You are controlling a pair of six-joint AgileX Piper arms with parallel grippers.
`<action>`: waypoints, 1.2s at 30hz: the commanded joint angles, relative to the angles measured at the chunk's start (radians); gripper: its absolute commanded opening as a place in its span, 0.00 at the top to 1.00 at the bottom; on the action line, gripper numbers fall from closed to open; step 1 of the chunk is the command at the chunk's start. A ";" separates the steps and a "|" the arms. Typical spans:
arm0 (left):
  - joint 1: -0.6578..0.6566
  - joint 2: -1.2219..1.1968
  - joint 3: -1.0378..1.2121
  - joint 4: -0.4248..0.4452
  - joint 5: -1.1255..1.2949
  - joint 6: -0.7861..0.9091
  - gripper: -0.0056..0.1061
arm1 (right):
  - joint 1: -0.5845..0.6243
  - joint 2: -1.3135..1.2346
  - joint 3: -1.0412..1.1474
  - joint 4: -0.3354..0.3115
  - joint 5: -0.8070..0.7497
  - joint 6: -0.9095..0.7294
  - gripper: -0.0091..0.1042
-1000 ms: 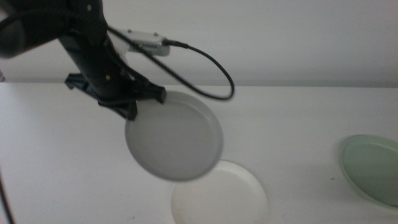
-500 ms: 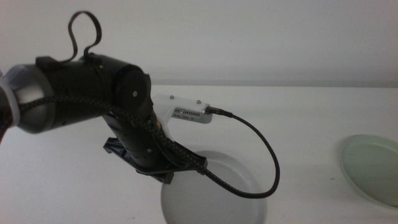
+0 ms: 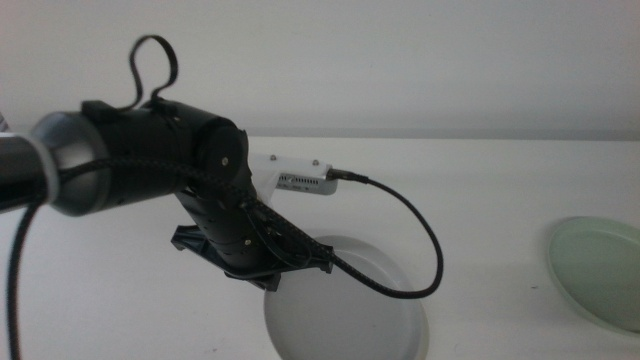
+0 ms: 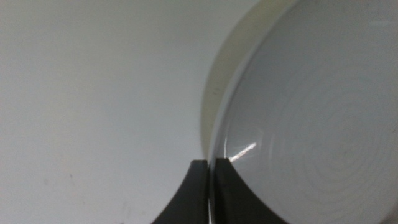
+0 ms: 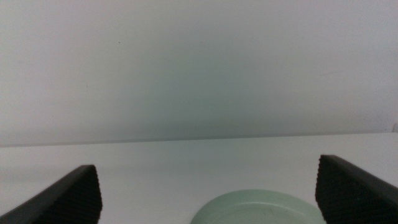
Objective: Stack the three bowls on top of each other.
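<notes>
Your left gripper [image 4: 210, 186] has its jaws pinched tight on the rim of the grey bowl [image 4: 311, 124], one jaw inside the rim and one outside, with hardly any gap between them. In the middle view that gripper [image 3: 275, 270] sits low over the near middle of the bench [image 3: 480, 200], at the grey bowl's [image 3: 340, 310] far left edge. The grey bowl lies directly over the white bowl [image 4: 227, 74], whose cream rim shows as a thin crescent just outside the grey one in the left wrist view; you cannot tell whether the two are fully seated. A black cable [image 3: 420, 235] loops from the wrist camera across the bowl's far side.

Your right gripper [image 5: 208, 193] is spread wide, holding nothing, poised near the pale green bowl [image 5: 258, 208]. That bowl [image 3: 598, 270] rests alone at the bench's right edge, well apart from the other two.
</notes>
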 commanded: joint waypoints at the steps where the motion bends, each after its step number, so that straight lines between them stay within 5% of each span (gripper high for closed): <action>1: 0.004 0.023 0.002 0.010 -0.038 -0.017 0.96 | -0.002 -0.039 0.043 -0.005 -0.007 0.000 0.11; 10: 0.004 0.092 0.002 -0.010 -0.077 -0.020 0.96 | -0.002 -0.039 0.043 -0.005 -0.007 0.000 0.11; 14: 0.004 0.096 0.002 -0.010 -0.077 -0.018 0.87 | -0.002 -0.039 0.043 -0.005 -0.007 0.000 0.11; 17: 0.008 0.096 0.002 0.016 -0.079 -0.023 0.71 | -0.002 -0.039 0.043 -0.005 -0.007 0.000 0.11; 24: 0.046 -0.017 -0.046 0.032 0.029 0.039 0.12 | -0.002 -0.039 0.043 -0.005 -0.007 0.000 0.11; 28: 0.055 -0.211 -0.113 0.025 0.187 0.155 0.11 | -0.002 -0.039 0.043 -0.005 -0.007 0.000 0.11; 36: 0.054 -0.714 -0.052 -0.195 0.250 0.374 0.11 | -0.002 -0.039 0.043 -0.005 -0.007 0.000 0.11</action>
